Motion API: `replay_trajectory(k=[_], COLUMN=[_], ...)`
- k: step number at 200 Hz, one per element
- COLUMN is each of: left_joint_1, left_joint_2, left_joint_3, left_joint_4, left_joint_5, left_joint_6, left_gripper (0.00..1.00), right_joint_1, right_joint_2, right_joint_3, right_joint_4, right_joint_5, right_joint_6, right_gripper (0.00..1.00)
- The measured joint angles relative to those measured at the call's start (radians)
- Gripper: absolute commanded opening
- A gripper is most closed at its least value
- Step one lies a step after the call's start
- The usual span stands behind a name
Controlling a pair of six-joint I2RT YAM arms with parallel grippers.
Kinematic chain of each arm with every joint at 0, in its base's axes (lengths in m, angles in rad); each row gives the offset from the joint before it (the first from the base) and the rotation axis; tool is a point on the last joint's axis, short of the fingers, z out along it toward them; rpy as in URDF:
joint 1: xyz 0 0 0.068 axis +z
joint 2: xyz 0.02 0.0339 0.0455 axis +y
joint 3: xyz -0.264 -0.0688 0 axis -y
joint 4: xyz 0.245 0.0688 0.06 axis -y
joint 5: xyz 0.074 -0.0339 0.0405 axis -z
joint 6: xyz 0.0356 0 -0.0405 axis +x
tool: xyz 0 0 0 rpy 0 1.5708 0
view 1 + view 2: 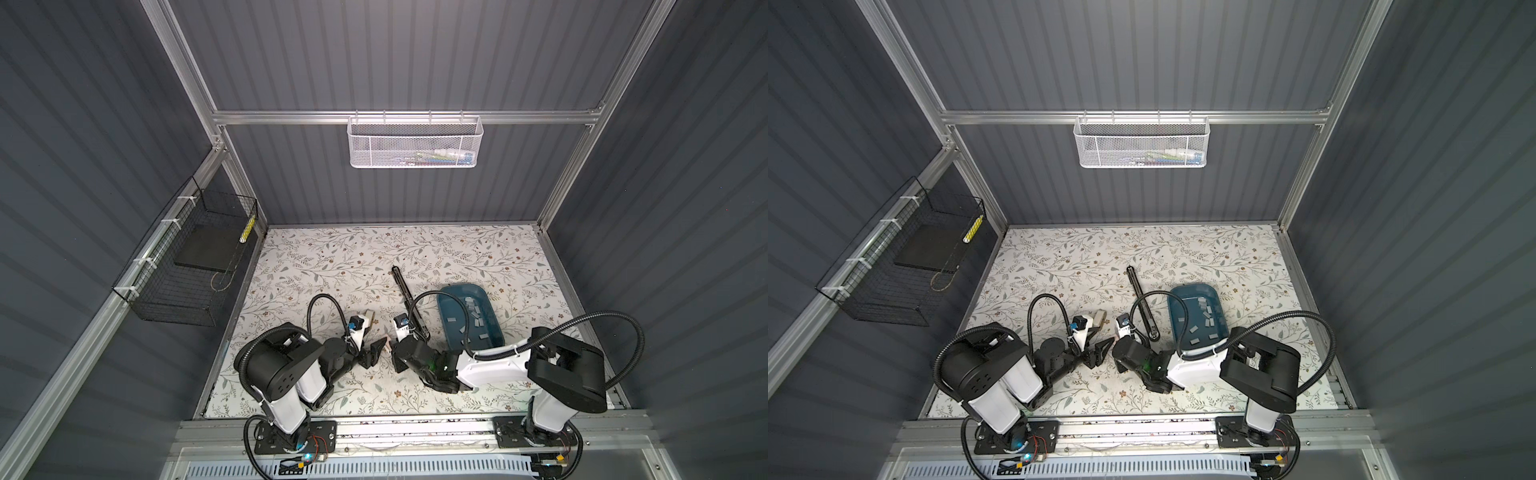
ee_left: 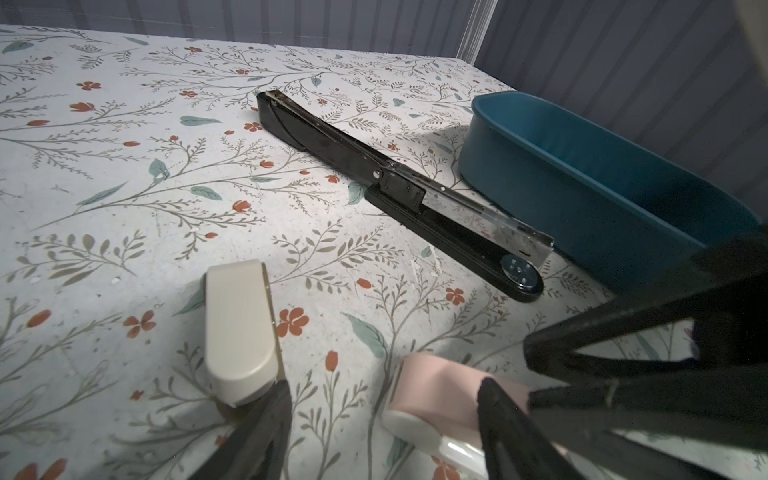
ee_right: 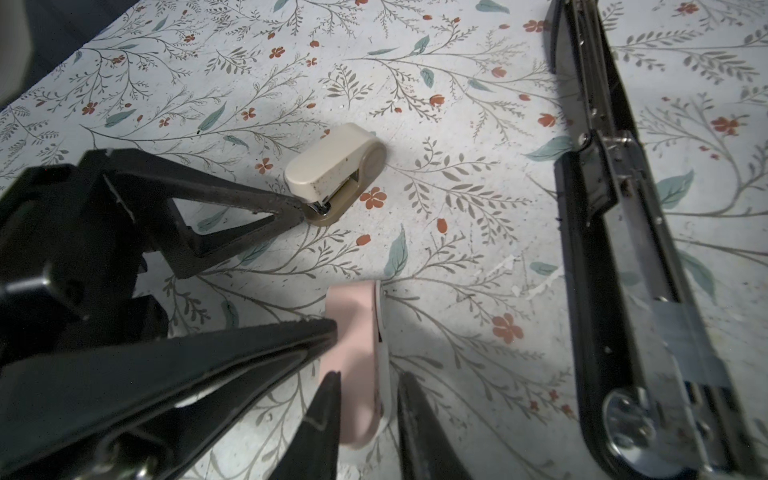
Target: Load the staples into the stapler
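Grey staples (image 1: 476,309) all lie in the blue tray (image 1: 461,291), none loaded. My right claw (image 3: 369,376) looks clamped on the pink stapler (image 3: 353,316); my left claw (image 3: 318,266) gapes empty. I judge opening and loading remain.

white tabletop (image 1: 332,257) with a grey sprig, teal leaf and red flower pattern, teal-blue tray (image 2: 582,195), grey staples (image 1: 474,309); black long stapler (image 2: 332,141) with silver metal, cream stapler (image 3: 328,164) on tan base, pale pink stapler (image 3: 353,324)

Grey ribbed walls (image 1: 395,54) surround a floral tabletop (image 1: 332,257); white mesh basket (image 1: 374,145) at back, black wire basket (image 1: 174,307) left.
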Motion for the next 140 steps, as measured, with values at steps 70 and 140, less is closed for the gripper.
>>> replay_trajectory(k=[70, 140], left_joint_1=[0.0, 0.0], left_joint_2=[0.003, 0.0], left_joint_3=[0.0, 0.0], left_joint_4=[0.018, 0.024], left_joint_5=[0.001, 0.008], left_joint_6=[0.0, 0.0], left_gripper=[0.71, 0.71], right_joint_1=[0.0, 0.0], right_joint_2=[0.011, 0.048], right_joint_3=[0.0, -0.002], right_joint_4=[0.019, 0.069], right_joint_5=[0.0, 0.002], right_joint_6=[0.014, 0.036], right_gripper=[0.26, 0.25])
